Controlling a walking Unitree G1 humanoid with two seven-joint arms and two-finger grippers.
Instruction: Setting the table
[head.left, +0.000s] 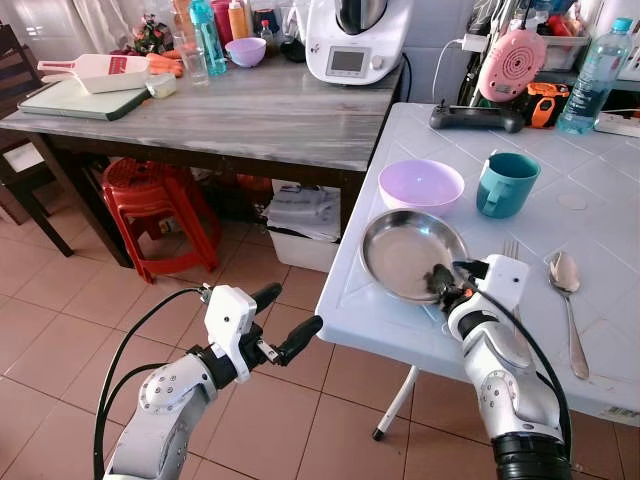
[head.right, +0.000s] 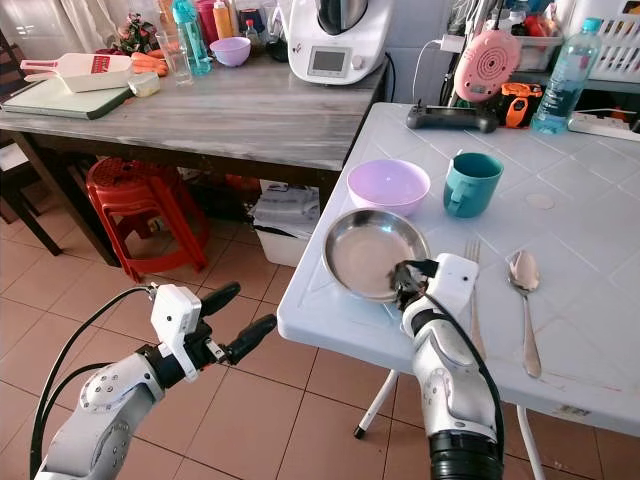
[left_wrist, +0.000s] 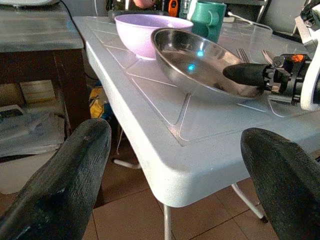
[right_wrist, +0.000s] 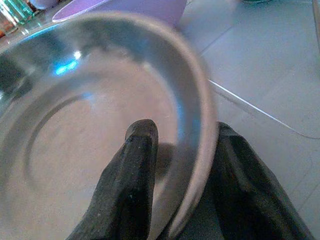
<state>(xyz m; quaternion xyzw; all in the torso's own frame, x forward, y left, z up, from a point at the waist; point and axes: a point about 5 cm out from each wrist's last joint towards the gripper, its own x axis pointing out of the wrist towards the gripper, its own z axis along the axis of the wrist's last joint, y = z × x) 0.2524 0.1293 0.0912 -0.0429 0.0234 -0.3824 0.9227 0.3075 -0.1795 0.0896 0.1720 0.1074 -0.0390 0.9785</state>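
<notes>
A round steel plate (head.left: 405, 250) lies near the front left edge of the white table (head.left: 610, 180). My right gripper (head.left: 443, 283) is shut on the plate's near rim (right_wrist: 197, 150), one finger inside (right_wrist: 137, 175) and one outside. A lilac bowl (head.left: 421, 185) and a teal mug (head.left: 505, 183) stand just behind the plate. To its right lie a fork (head.left: 511, 250) and a spoon (head.left: 567, 290). My left gripper (head.left: 285, 320) hangs open over the tiled floor, left of the table's edge.
A grey wooden table (head.left: 250, 105) to the left carries a kitchen machine (head.left: 355, 40), bottles, a small bowl and a cutting board. Under it are a red stool (head.left: 150, 200) and a white box. A water bottle (head.left: 595, 80), pink device and black controller sit at the white table's back.
</notes>
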